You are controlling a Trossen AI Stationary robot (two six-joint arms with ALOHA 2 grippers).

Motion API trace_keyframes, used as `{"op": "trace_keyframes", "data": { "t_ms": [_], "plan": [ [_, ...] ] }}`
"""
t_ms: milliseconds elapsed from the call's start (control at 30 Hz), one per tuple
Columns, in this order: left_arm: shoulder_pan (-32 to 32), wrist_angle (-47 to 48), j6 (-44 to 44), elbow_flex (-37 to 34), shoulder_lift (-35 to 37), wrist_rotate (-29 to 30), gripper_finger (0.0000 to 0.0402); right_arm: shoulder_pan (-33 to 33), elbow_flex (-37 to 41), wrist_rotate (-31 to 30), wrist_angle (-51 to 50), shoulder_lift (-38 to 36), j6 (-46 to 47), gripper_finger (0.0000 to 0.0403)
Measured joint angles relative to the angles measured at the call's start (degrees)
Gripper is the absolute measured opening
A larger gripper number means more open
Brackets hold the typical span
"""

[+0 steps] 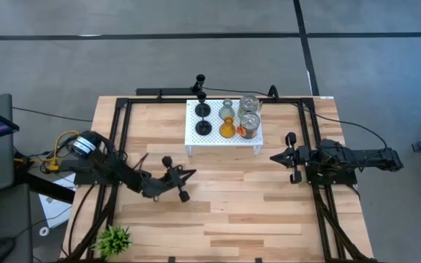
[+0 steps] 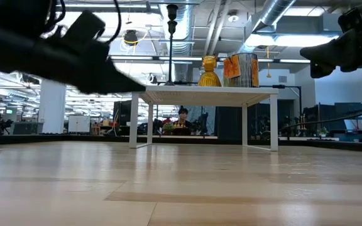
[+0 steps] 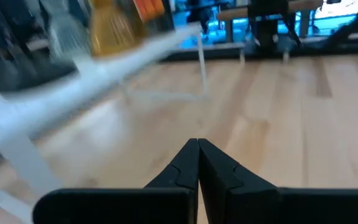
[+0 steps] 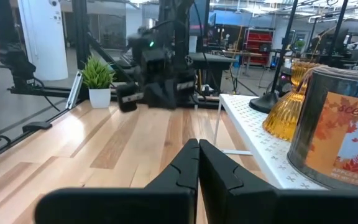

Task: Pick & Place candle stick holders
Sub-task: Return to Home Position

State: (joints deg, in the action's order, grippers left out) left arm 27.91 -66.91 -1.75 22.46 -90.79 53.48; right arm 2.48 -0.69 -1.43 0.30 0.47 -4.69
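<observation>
Black candle stick holders point(image 1: 204, 127) and glass candle stick holders point(image 1: 227, 129) on shelf point(image 1: 193, 140), ahead and to one side of each hand | left hand point(image 1: 192, 174), right hand point(image 1: 274, 156): fingers pressed together, empty | glass likely fragile, slick: pinch body; black likely tippy: pinch stem

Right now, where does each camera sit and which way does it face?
High: overhead, straight down on table, shelf, both arms.
Low: table-top level, facing shelf; arms at top corners.
Left wrist: past shut left claw, toward shelf.
Right wrist: past shut right claw, toward shelf and left arm.
Shared: amber holder shows in all.
</observation>
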Motion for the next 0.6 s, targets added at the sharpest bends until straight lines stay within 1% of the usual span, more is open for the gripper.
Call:
{"op": "trace_keyframes", "data": {
  "t_ms": [167, 233, 267, 333, 400, 500, 600],
  "plan": [
    [-2.45, 0.0, -13.04, -0.8, 9.54, -0.59, 0.0006, 0.0, 0.0, 0.0, -0.04, 0.02, 0.02, 0.0],
    [-3.08, 0.01, -16.12, -2.34, 14.1, -0.74, 0.0006, -0.02, 0.0, 0.0, -0.04, 0.02, 0.02, 0.0],
    [-3.47, 0.26, -16.34, -3.81, 16.57, -0.86, 0.0006, -0.02, 0.0, 0.0, -0.04, 0.02, 0.02, 0.0],
    [-4.93, 0.51, -14.9, -7.15, 21.53, -3.73, 0.0006, -0.02, 0.0, -0.01, -0.07, 0.04, -0.15, 0.0],
    [-7.4, 1.36, -10.76, -10.86, 26.17, -9.49, 0.0006, -0.02, 0.0, -0.02, -0.07, 0.05, -0.35, 0.0],
    [-12.73, 1.78, -2.45, -15.74, 31.59, -18.59, 0.0006, -0.02, 0.0, -0.02, -0.09, 0.05, -0.33, 0.0],
    [-19.23, 1.91, 3.11, -19.31, 34.69, -26.22, 0.0006, -0.02, 0.0, -0.04, -0.09, 0.07, -0.3, 0.0]
  ]
}}
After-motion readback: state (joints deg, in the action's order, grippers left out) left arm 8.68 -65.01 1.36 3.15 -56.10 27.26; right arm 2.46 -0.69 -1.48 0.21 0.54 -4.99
